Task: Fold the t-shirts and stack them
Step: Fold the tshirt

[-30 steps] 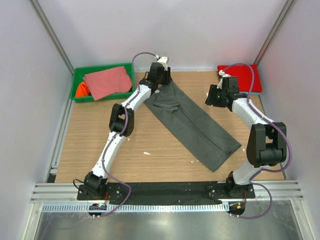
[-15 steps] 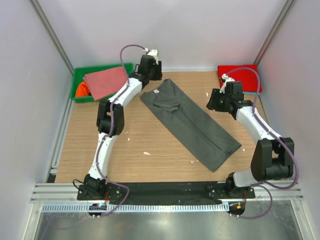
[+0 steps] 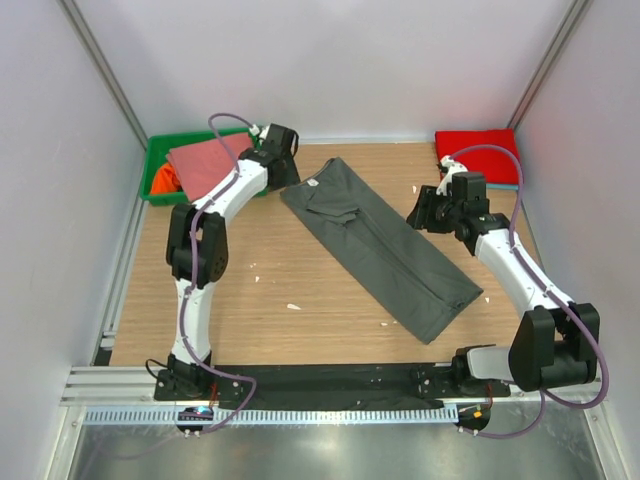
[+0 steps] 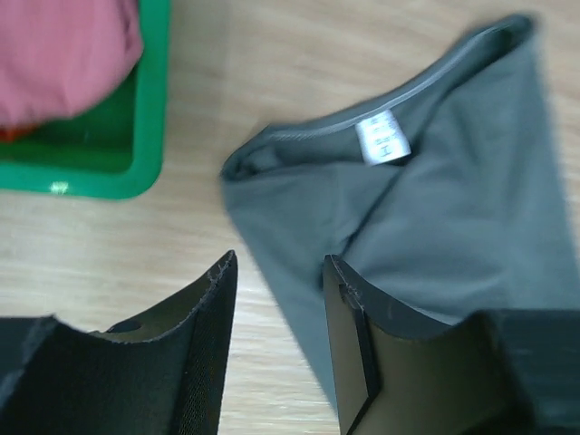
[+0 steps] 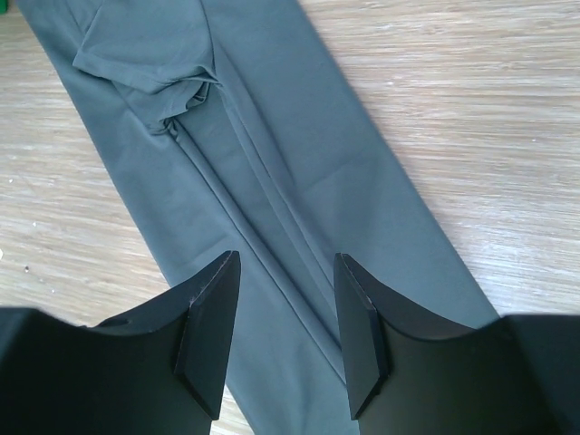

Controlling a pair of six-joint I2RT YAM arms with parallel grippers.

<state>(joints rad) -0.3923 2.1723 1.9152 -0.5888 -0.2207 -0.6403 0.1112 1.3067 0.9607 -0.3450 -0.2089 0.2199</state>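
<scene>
I see my left hand [image 4: 278,265] part-open, empty, over the dark grey t-shirt [image 4: 453,236]; right hand [image 5: 285,263] likewise; neck label [image 4: 382,140] print unreadable.

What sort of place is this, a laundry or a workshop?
Probably a robotics lab test booth: a wooden table boxed in by plain white walls, a left arm and right arm bolted at its near edge, and a dark grey t-shirt and a green bin as props.
</scene>
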